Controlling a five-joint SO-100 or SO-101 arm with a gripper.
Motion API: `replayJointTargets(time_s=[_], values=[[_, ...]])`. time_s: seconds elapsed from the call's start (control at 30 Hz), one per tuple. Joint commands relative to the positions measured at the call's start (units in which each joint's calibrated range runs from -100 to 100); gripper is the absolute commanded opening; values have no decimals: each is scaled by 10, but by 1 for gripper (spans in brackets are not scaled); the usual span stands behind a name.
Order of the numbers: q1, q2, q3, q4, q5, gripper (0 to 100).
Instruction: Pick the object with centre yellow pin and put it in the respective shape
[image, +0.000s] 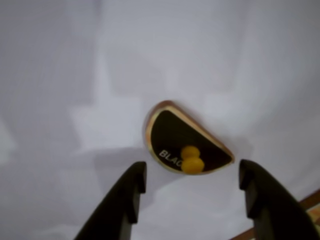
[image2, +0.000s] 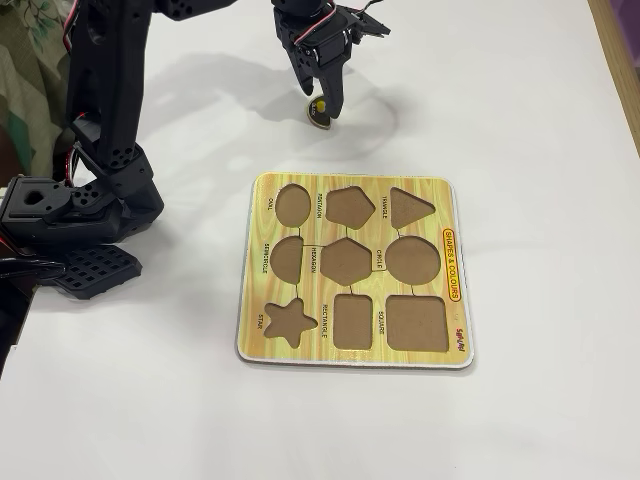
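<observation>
White tabletop (image2: 540, 120); spread jaws straddle the semicircle piece (image: 182, 142).

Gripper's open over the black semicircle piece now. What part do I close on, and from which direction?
Close on the yellow knob, coming straight down from above. The semicircle piece lies flat on the table, so its edges offer little; the knob stands proud, roughly centred between the open fingers.

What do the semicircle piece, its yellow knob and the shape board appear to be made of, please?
Semicircle piece: probably thin wood, with a glossy black printed face and pale tan rim. Yellow knob: likely smooth plastic, uniformly coloured. Shape board: seemingly wood or fibreboard, with a printed yellow grain top and brown cutout floors.
</observation>
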Motion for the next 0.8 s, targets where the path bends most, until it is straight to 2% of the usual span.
replayJointTargets(time_s=[0.0,0.77], values=[[10,-11,-19,-6,-1,21],[15,12,-19,-6,-1,21]])
